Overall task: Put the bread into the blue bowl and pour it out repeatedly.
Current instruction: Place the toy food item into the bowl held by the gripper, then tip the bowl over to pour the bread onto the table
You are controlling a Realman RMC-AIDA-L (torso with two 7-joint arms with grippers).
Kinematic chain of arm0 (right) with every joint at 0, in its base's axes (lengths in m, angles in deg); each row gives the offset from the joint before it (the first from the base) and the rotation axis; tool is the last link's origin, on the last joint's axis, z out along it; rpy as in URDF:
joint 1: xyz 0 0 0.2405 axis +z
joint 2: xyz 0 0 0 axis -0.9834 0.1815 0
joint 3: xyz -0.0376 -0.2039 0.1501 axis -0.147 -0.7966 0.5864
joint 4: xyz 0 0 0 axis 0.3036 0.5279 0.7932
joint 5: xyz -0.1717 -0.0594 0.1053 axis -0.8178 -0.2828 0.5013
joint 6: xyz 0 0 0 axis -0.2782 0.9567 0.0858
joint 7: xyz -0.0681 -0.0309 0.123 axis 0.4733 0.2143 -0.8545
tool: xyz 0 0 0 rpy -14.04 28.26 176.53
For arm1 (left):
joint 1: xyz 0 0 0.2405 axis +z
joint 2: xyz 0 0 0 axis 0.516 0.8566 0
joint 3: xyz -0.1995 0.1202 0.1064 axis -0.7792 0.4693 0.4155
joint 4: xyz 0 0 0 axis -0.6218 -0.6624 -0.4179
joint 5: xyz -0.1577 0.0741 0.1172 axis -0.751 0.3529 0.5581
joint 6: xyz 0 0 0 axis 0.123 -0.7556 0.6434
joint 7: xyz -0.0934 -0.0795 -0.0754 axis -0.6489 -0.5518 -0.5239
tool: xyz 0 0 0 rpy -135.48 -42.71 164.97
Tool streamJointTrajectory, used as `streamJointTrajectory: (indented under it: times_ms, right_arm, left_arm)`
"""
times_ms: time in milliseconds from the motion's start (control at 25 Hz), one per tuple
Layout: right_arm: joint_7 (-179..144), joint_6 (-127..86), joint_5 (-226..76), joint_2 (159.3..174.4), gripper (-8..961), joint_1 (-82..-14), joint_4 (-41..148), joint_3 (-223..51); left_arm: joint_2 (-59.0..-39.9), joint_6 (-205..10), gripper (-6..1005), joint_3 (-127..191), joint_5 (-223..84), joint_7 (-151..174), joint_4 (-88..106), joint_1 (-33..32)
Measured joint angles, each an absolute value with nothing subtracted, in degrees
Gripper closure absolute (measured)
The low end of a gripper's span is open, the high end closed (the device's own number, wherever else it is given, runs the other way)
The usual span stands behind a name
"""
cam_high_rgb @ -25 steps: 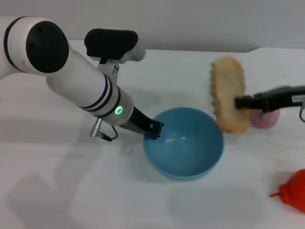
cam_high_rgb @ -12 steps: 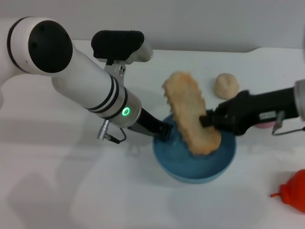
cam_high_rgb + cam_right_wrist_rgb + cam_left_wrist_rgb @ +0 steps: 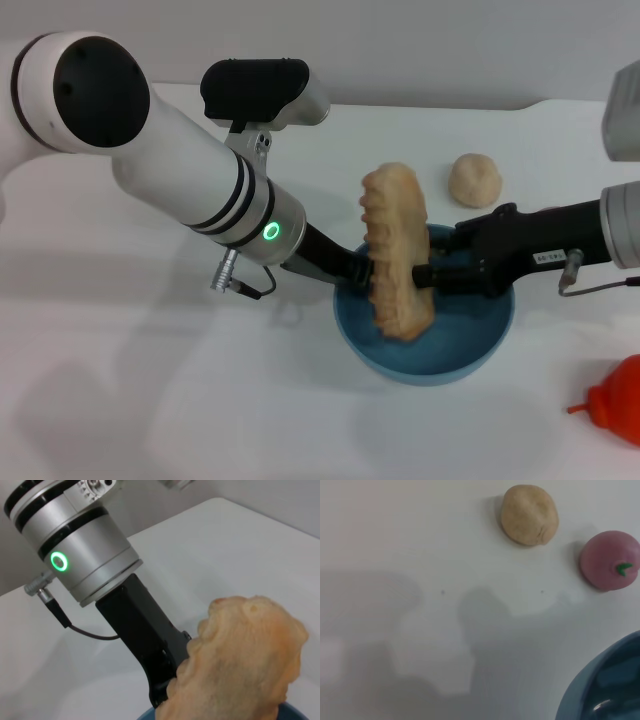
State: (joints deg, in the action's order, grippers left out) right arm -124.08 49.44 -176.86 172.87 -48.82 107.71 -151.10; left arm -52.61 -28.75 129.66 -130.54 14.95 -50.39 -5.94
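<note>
Head view, bread: the bread (image 3: 396,250) hangs nearly upright over the blue bowl (image 3: 428,305), long axis close to vertical, its low end already down inside the rim and its top well above it.
Head view, right gripper: the right gripper (image 3: 428,273) reaches in from the right with its fingers opening on the loaf's lower half — the drop, as I judge it, is straight down.
Head view, left gripper: the left gripper (image 3: 352,272) pinches the bowl's rim on the side facing the left arm, just beside the loaf.
Head view, room: a small round tan ball (image 3: 474,180) sits behind the bowl, apart from it; a red object (image 3: 612,398) lies at the near right edge. The white table (image 3: 150,400) in front and to the left is bare.
Left wrist view: the bowl's rim (image 3: 600,685) in one corner; the tan ball (image 3: 529,514) and a pink ball (image 3: 610,560) lie on the table, apart from the rim.
Right wrist view: the loaf (image 3: 235,665) fills the near field, almost touching the left gripper (image 3: 165,685) — little slack between them when the loaf tips over.
</note>
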Motion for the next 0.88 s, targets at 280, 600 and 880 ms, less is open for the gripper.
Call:
streamJointTrajectory:
  times_ms: [280,600,880]
  right_arm:
    - [-125.3,50.1,-176.3,172.80,462,-52.6,113.3,-148.4]
    - [-126.5,51.9,-171.7,172.92,462,-56.9,114.1,-137.9]
    - [-117.7,52.4,-150.8,172.35,462,-63.4,103.6,-122.5]
  left_arm:
    - [-52.50,-30.2,1000,129.3,-129.7,15.0,-49.8,-5.5]
    - [-52.43,-33.3,1001,128.8,-129.3,17.1,-49.6,-5.8]
    - [-52.92,-49.1,1001,132.8,-129.7,24.1,-47.9,-5.3]
